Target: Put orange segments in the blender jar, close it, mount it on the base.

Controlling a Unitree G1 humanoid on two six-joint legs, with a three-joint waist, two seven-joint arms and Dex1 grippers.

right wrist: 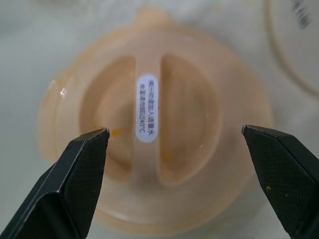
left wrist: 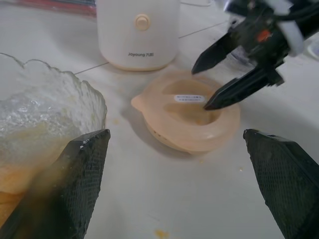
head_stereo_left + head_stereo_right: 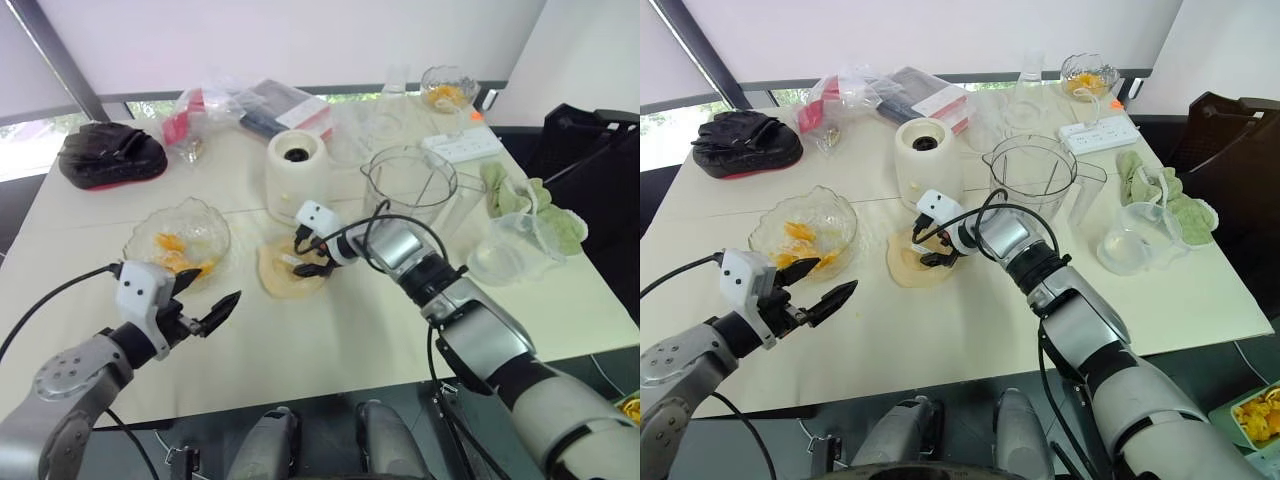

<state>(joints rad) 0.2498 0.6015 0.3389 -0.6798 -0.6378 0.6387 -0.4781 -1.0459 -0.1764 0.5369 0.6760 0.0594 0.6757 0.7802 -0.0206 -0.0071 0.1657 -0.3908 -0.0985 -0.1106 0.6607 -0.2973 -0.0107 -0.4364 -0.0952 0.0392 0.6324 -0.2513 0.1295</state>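
Note:
Orange segments [image 3: 172, 245] lie in a scalloped glass bowl [image 3: 205, 222] at the table's left. The clear blender jar [image 3: 410, 185] stands upright right of the cream-white base [image 3: 297, 170], which has a dark socket on top. In front of the base lies a flat beige lid [image 3: 278, 275] with a labelled centre bar [image 1: 147, 112]. My right gripper [image 3: 303, 258] hangs open just above this lid, one fingertip on either side of the bar. My left gripper [image 3: 215, 290] is open and empty, close to the bowl's near right side.
A second small bowl of orange pieces [image 3: 447, 88] and a white power strip [image 3: 460, 145] sit at the back right. A green cloth [image 3: 525, 205] and a clear cup [image 3: 505, 250] lie right of the jar. A black bag [image 3: 110, 155] and plastic packets [image 3: 210, 110] occupy the back left.

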